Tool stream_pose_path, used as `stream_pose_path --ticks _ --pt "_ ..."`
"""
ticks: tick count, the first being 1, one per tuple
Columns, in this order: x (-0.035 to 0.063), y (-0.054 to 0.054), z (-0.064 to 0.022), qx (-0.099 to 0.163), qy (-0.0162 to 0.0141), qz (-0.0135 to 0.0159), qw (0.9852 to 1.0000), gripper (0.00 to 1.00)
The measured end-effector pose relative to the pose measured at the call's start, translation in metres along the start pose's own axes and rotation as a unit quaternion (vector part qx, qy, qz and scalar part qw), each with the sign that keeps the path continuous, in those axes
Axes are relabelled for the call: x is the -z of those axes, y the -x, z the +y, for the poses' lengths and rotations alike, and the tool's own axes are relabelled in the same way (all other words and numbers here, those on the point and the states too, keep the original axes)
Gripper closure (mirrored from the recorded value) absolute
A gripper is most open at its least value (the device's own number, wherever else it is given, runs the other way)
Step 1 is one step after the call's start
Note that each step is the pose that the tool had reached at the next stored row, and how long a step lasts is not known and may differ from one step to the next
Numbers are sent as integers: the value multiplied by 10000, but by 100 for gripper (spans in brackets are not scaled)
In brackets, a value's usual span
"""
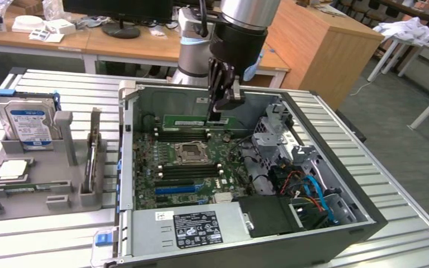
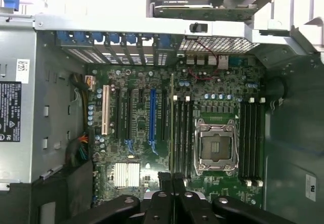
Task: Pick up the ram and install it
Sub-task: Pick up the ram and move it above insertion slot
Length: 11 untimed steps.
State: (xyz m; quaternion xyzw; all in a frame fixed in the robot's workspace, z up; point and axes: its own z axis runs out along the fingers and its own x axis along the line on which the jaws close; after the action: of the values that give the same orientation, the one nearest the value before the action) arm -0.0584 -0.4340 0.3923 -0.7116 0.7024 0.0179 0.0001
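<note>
Gripped edge-down by the closed end effector [image 1: 219, 115], the ram [image 1: 198, 120] is held over the memory slots [image 1: 181, 134] of the motherboard [image 1: 192, 167], where slight misalignment could leave it jammed or its contacts damaged.

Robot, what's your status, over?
Gripper shut on the ram. Ram held edge-down above the black memory slots, beside the processor socket. Nothing visible in the way.

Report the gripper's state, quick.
Gripper: closed, holding the ram.
</note>
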Motion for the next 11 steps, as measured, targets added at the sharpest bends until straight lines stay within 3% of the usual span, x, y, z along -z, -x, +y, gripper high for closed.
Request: stream_pose_path --ticks 6,11 --pt "-6 89 -1 0 0 0 10000 88" --pt "-7 92 -1 0 0 0 10000 88"
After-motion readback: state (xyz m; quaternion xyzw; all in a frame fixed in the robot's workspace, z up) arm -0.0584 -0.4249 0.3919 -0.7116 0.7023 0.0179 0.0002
